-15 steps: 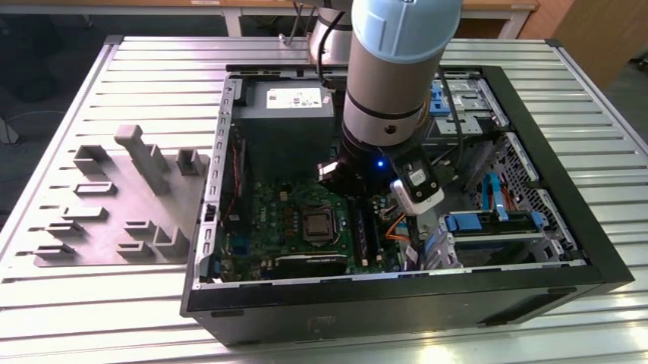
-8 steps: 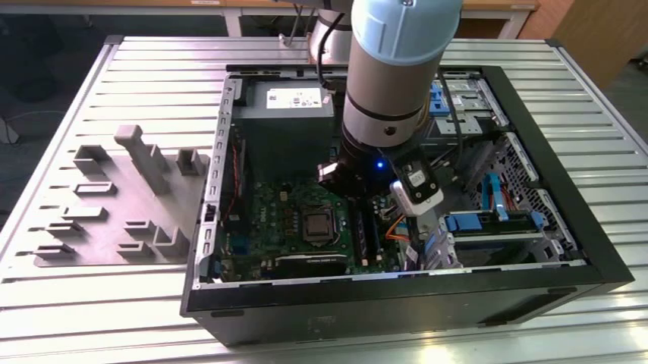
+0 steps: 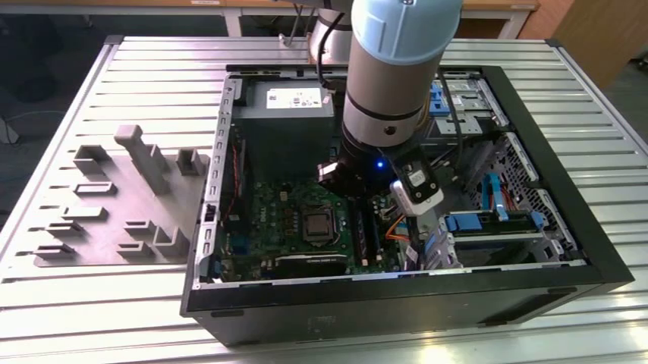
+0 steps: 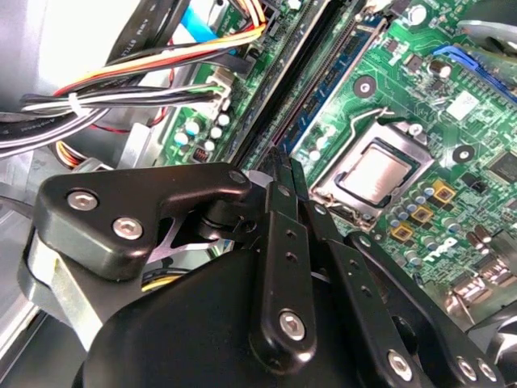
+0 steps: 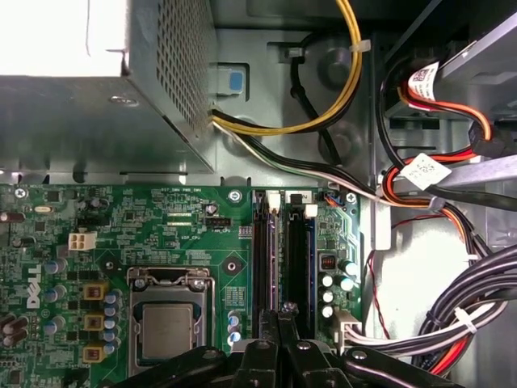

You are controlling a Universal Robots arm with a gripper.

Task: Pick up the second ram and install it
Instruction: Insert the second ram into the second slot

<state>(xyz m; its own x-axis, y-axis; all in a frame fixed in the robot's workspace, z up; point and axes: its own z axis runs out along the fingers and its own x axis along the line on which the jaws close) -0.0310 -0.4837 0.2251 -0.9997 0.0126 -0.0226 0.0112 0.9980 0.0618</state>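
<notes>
The second ram (image 5: pixel 277 250) is a slim blue-green stick standing on edge in a long black slot of the green motherboard (image 5: pixel 161 226), beside the processor socket (image 5: pixel 167 323). The second wrist view shows this ram (image 4: pixel 327 97) running away from my fingertips. My gripper (image 5: pixel 284 310) has its two thin fingers drawn together over the stick's top edge, about midway along it. In the second wrist view the gripper (image 4: pixel 287 166) hides the near half of the stick. In the exterior view my gripper (image 3: pixel 357 202) reaches low into the open computer case, above the slots.
The grey power supply (image 3: pixel 288 102) sits at the far end of the case. Bundled cables (image 5: pixel 452 323) and drive bays with blue clips (image 3: pixel 486 220) lie to the right of the slots in the exterior view. A grey parts fixture (image 3: pixel 121 205) stands on the slatted table at the exterior view's left.
</notes>
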